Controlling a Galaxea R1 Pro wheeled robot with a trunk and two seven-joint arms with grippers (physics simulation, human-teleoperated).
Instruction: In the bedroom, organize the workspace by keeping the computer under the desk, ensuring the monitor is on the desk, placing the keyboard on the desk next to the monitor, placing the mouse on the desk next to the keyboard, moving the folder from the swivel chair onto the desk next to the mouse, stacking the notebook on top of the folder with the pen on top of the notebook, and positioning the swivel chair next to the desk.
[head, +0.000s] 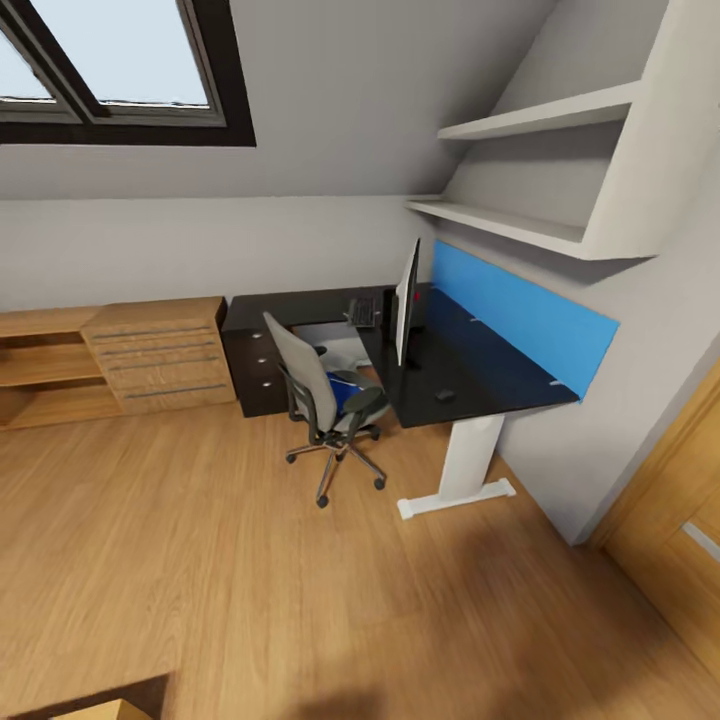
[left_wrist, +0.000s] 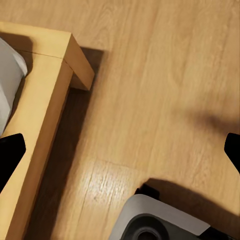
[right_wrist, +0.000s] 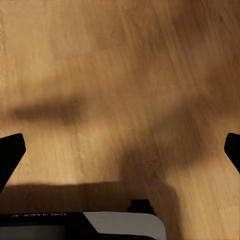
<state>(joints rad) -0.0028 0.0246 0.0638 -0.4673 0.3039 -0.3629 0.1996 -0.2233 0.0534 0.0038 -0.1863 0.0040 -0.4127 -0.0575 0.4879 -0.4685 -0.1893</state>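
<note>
A glossy black L-shaped desk (head: 470, 375) stood right of centre in the head view, a thin black monitor (head: 406, 300), slim keyboard (head: 363, 311) and small mouse (head: 444, 395) on it. A grey swivel chair (head: 305, 375) stood before it, a wooden drawer chest (head: 160, 355) at left.

Lighting: you have an evenly bright head view; daylight seems to enter through the skylight (head: 120, 60), pale and washed out.
Shadows: soft patches on the wooden floor (head: 250, 560); a darker one lies under the worktop (head: 470, 370).
Glare: the glossy black top carries a faint sheen.
Distortion: your head view bends walls and shelves (head: 540, 120) toward the edges.
Sharpness: both wrist views are soft; the right one is dimmer, with broad blurred shadows across the floorboards.
</note>
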